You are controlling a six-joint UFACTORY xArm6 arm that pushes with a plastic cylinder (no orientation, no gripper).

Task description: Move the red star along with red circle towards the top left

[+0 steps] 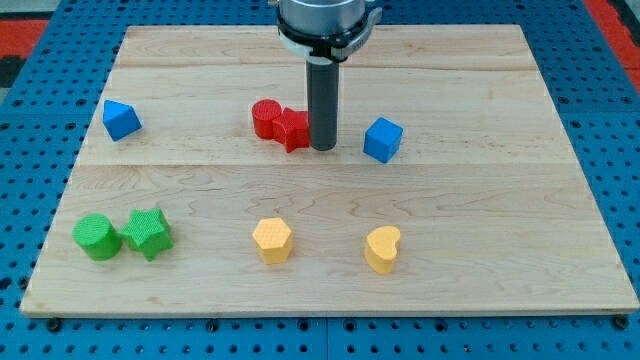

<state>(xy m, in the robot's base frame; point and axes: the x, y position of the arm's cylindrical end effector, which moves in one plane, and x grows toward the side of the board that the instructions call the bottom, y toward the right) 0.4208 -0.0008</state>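
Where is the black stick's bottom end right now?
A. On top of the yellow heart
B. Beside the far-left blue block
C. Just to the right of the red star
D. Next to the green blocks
C: my tip sits at the red star's right side, between it and the blue cube.
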